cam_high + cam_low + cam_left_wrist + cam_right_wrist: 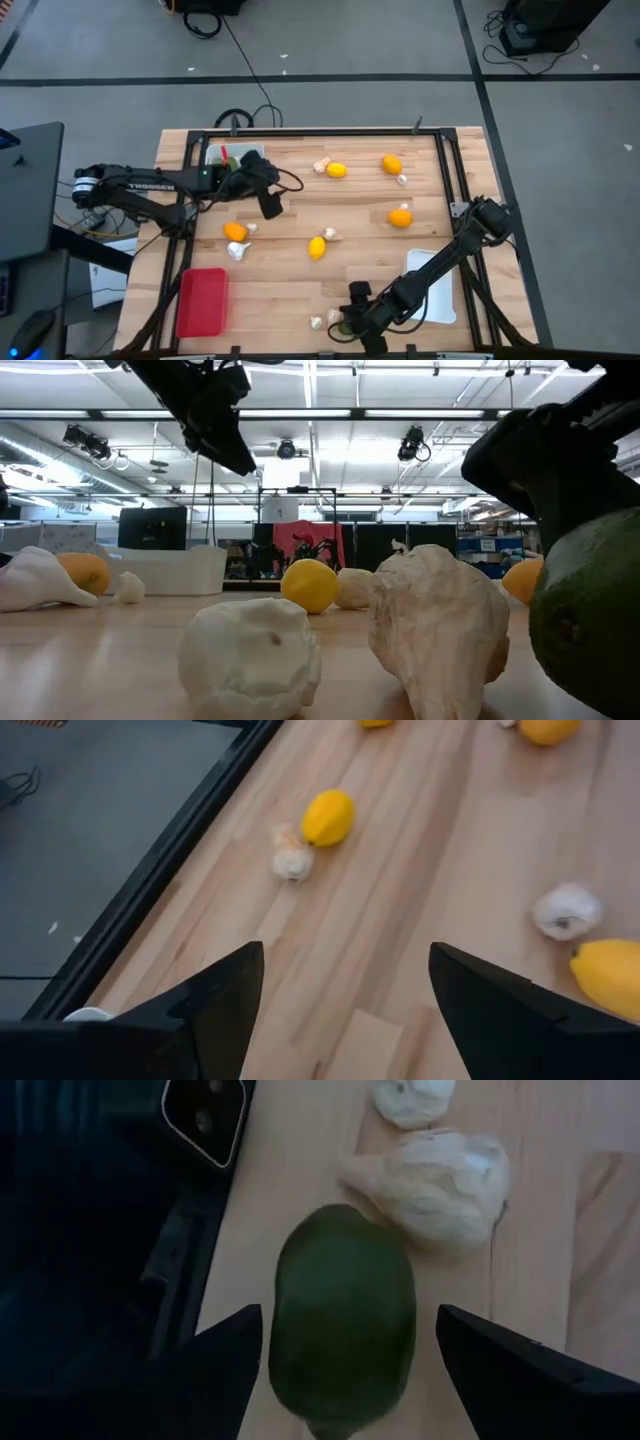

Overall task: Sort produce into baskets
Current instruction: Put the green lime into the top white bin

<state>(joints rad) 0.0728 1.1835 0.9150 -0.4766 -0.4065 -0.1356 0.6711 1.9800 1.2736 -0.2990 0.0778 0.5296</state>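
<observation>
Both jaws spread wide: right gripper [345,1350] straddles green fruit [345,1330] unclamped on table [540,1140]; left gripper [345,985] hovers empty.

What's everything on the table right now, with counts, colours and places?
Yellow fruits: five, yellow-orange, scattered across the middle and far half.
Garlic pieces: at least six, whitish, mostly beside fruits; two near the green fruit.
Green fruit: one loose, dark green, near edge.
White trays: two; far left corner, holding something green and red; near right, under the right arm.
Red tray: one, near left corner.
Table: one, light wood.
Left end effector: open, above the table's left-centre.
Right end effector: open, fingers either side of the green fruit.
</observation>
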